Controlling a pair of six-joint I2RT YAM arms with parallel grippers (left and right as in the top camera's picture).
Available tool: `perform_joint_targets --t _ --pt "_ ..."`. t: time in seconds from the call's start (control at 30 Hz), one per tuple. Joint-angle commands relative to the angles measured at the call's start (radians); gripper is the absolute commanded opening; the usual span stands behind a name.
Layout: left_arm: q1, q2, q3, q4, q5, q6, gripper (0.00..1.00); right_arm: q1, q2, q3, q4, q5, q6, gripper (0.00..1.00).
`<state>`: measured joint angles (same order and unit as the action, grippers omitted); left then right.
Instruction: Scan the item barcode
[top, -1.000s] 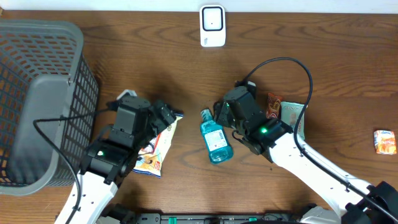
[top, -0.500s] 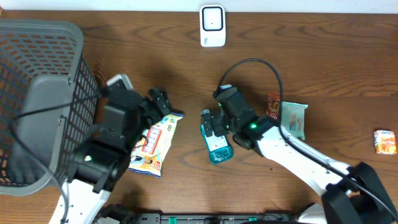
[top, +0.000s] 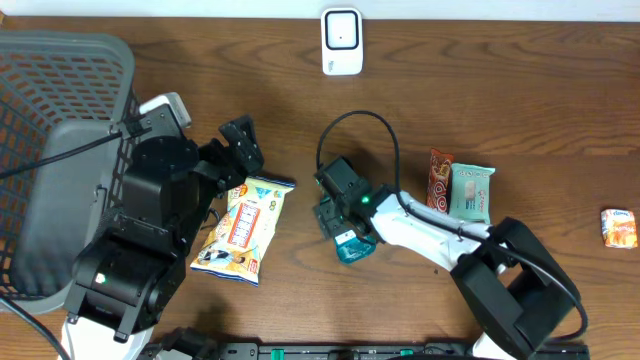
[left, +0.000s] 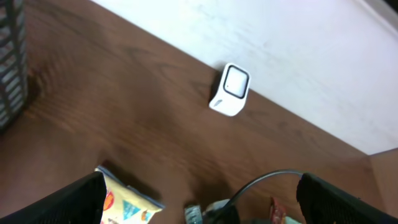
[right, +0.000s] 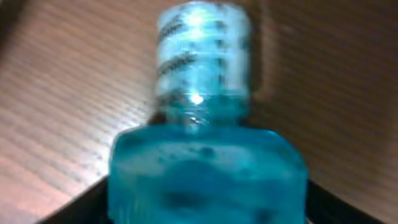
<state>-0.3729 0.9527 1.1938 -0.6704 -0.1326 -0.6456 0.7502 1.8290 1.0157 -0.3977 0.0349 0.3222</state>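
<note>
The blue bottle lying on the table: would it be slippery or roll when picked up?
The blue bottle looks like glossy plastic, so probably a bit slippery. Liquid seems to fill it, so likely heavy for its size. Its squared shoulders suggest flat sides, so it should rest rather than roll.

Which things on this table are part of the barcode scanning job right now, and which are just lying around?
In the job: clear bottle of blue liquid under the right claw; white box-shaped scanner.
Lying about: colourful snack bag; grey mesh basket; red-brown packet; teal packet; small orange packet.
</note>
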Motion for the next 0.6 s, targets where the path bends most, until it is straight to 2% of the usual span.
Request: perform_joint_targets --t 0.0,0.13,0.2,0.3,0.47,0.57 --pt "0.006 -0.003 0.02 -0.019 -0.039 0.024 0.98 -0.015 0.03 0.007 -0.013 0.015 0.006 0.51" --pt "0.006 -0.003 0.02 -0.029 -0.045 0.025 0.98 -0.026 0.03 0.047 -0.008 0.022 -0.023 0.33" --pt "0.006 -0.003 0.02 -0.029 -0.045 0.025 0.98 -0.032 0.03 0.072 -0.008 0.034 -0.024 0.28" --pt "0.006 -0.003 0.02 -0.028 -0.045 0.03 0.98 -0.043 0.03 0.106 -0.007 0.046 -0.036 0.24" --pt "0.006 -0.003 0.02 -0.029 -0.065 0.063 0.98 -0.064 0.03 0.158 -0.006 0.067 -0.043 0.11" --pt "0.006 -0.004 0.02 -0.029 -0.101 0.063 0.98 -0.071 0.03 0.195 0.002 0.114 -0.05 0.09"
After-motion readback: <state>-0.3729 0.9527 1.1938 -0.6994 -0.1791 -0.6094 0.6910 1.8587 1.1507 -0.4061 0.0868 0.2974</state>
